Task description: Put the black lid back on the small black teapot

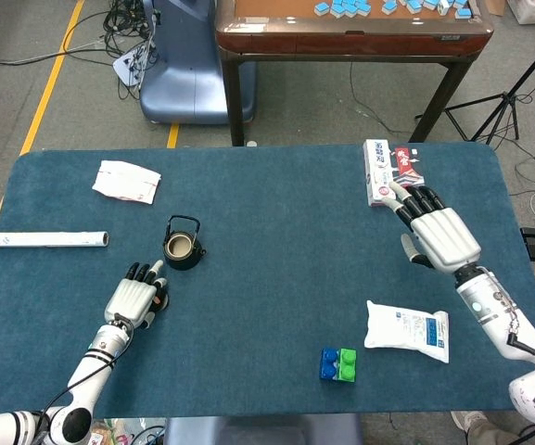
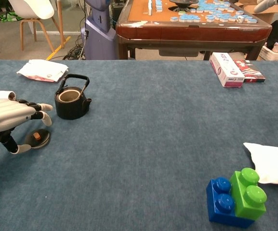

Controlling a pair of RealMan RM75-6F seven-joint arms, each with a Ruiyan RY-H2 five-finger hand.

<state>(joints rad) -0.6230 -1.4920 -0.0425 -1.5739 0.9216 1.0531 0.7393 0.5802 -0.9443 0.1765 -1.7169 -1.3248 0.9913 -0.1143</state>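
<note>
The small black teapot (image 1: 183, 247) (image 2: 71, 102) stands open-topped on the blue table, its handle upright. The black lid (image 2: 37, 138) with a brown knob lies flat on the cloth just in front of the pot; in the head view it is mostly hidden under my left hand (image 1: 136, 298). My left hand (image 2: 7, 120) hovers over the lid with fingers apart, thumb low beside the lid, holding nothing. My right hand (image 1: 439, 231) floats open over the table's right side, far from the pot, and only its fingertips show at the top right corner of the chest view.
A white tube (image 1: 46, 239) lies at the left edge, a white packet (image 1: 126, 181) at back left. A red and white box (image 1: 387, 171) sits at back right. A white pouch (image 1: 407, 329) and a blue-green brick pair (image 1: 337, 364) lie front right.
</note>
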